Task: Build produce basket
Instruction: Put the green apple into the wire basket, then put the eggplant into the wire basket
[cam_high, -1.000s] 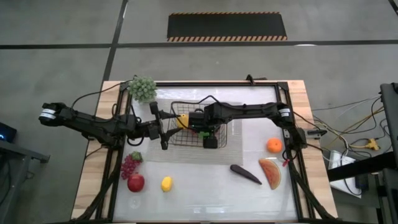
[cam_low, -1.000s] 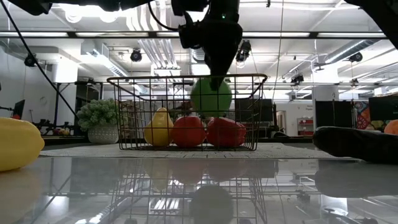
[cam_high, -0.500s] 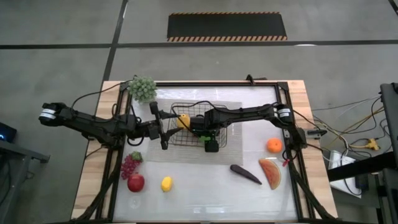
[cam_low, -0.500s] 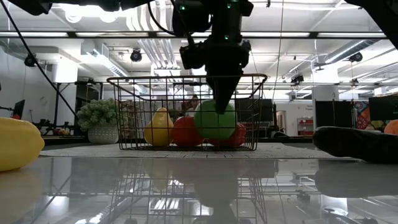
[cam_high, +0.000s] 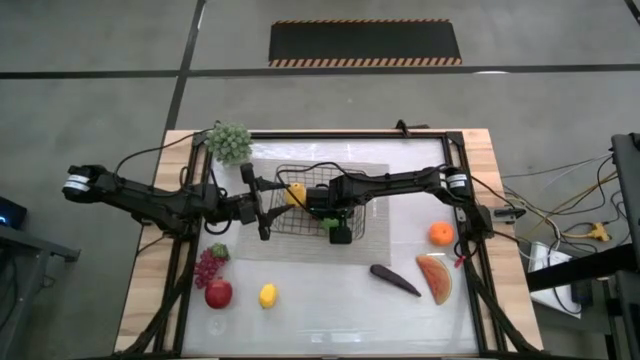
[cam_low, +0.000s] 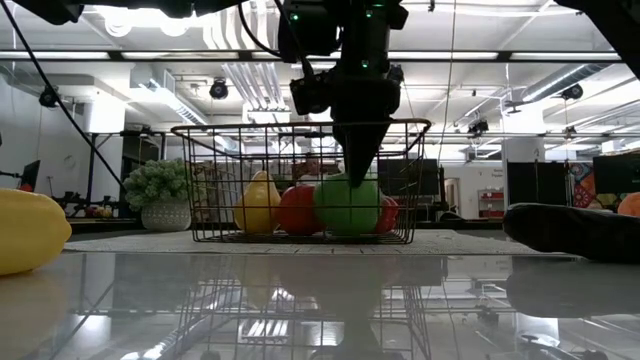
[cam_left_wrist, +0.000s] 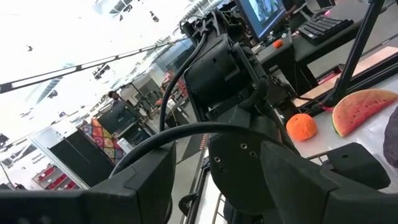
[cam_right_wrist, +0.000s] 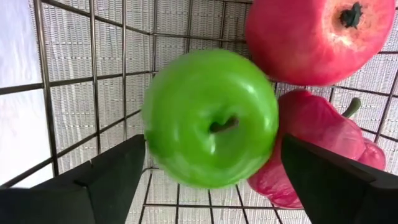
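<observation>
Right hand (cam_right_wrist: 205, 174) open above a green apple (cam_right_wrist: 210, 117) in the basket (cam_low: 300, 182)

The apple rests on the basket floor beside a red apple (cam_right_wrist: 320, 38) and pepper (cam_right_wrist: 311, 146). Left hand (cam_high: 262, 208) waits just outside the basket, grip unclear.

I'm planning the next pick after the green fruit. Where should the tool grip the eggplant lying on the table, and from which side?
Probably across the eggplant's thicker middle, coming straight down from above. It lies flat and long on the table, slanted, clear of the watermelon slice, so the fingers should straddle its narrow width, turned square to its long axis. Its tapered ends might slip out.
</observation>
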